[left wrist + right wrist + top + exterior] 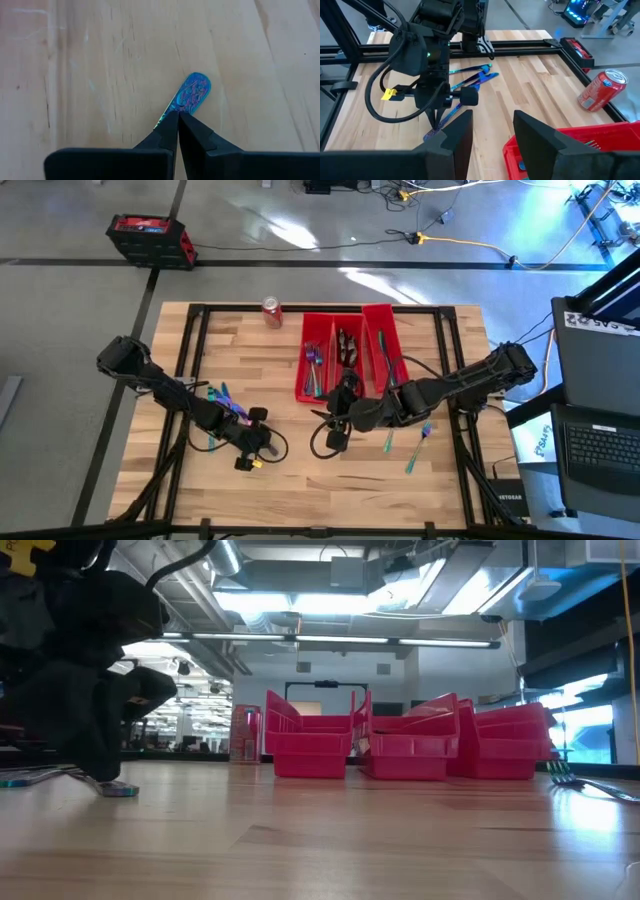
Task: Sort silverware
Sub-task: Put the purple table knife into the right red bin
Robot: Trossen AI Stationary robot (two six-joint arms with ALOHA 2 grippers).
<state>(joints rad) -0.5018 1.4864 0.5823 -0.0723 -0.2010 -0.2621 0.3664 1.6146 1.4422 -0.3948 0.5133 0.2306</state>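
Silverware piece (190, 93), an iridescent handle, lies on the counter (100, 75) pinched between the left tool's (178, 116) closed tips, so lift straight up; the right tool (492, 131) hovers half-open, holding nothing.

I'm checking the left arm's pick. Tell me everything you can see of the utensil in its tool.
The utensil is slim iridescent metal, teal-blue with purple, its rounded handle end embossed with a scrolled pattern. It lies flat on the wooden table. The left tool is shut on it, fingertips pinching the handle just behind that rounded end, so the rest is hidden in the wrist view. From the right wrist it shows as a blue-purple strip beneath the tool. Whether it is a fork or knife cannot be told.
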